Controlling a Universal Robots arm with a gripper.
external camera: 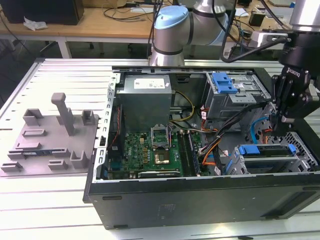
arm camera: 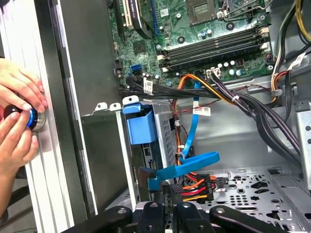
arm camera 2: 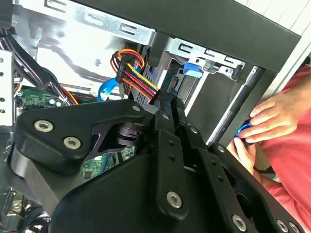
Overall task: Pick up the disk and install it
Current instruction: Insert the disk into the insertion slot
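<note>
The disk lies in the drive cage at the exterior view's right end of the open computer case, which rests on the table. The hand hangs just above that cage among the cables, its fingers closed on the black plug of a power cable.

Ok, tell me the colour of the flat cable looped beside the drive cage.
Blue; the flat cable shows best in the first wrist view.
</note>
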